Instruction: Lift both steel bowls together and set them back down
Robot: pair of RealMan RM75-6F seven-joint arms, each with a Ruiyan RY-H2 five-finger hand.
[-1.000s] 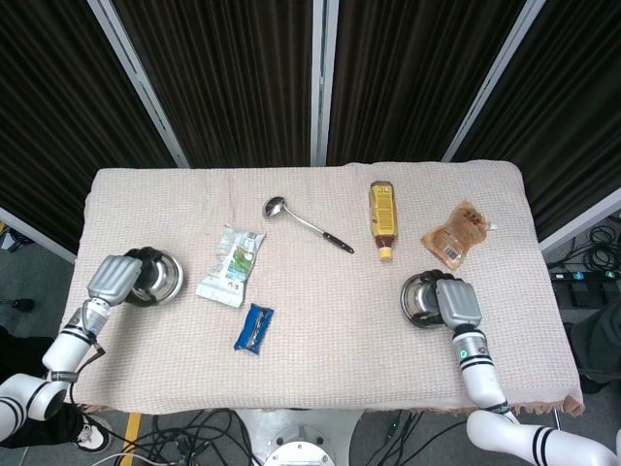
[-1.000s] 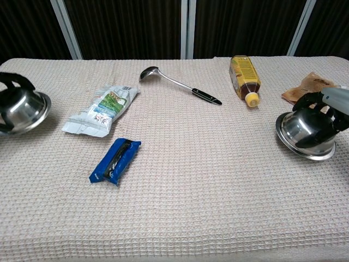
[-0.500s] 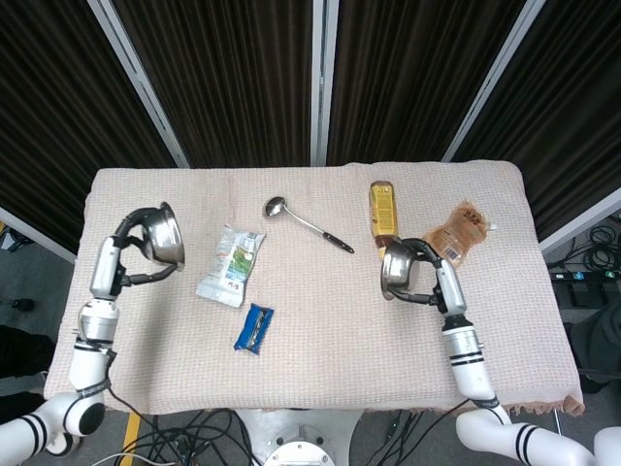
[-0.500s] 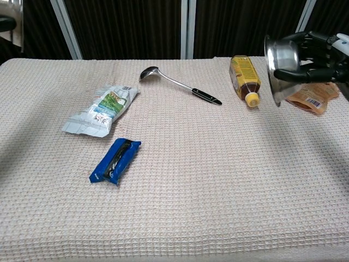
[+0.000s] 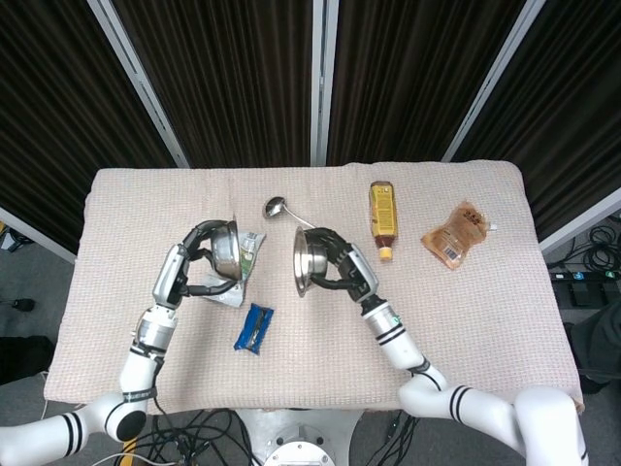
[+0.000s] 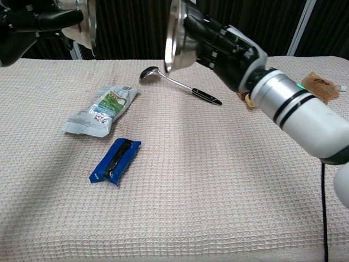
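Note:
Both steel bowls are in the air, tipped on edge. My left hand (image 5: 199,262) grips the left steel bowl (image 5: 226,249) above the white packet; in the chest view this bowl (image 6: 84,19) and hand (image 6: 32,21) sit at the top left. My right hand (image 5: 340,272) grips the right steel bowl (image 5: 308,260) over the table's middle, rim facing left. In the chest view that bowl (image 6: 175,35) is high at centre, with the right hand (image 6: 223,41) to the right of it. The two bowls hang close together, a gap between them.
On the cloth-covered table (image 5: 485,320) lie a white snack packet (image 6: 101,109), a blue wrapped bar (image 6: 115,160), a ladle (image 6: 180,84), a yellow bottle (image 5: 382,216) and an orange pouch (image 5: 454,235). My right forearm (image 6: 300,117) crosses the table's right side.
Both hands lifted the bowls off the table's outer edges, tipped them on edge and carried them inward; the bowls now hang near each other above the middle.

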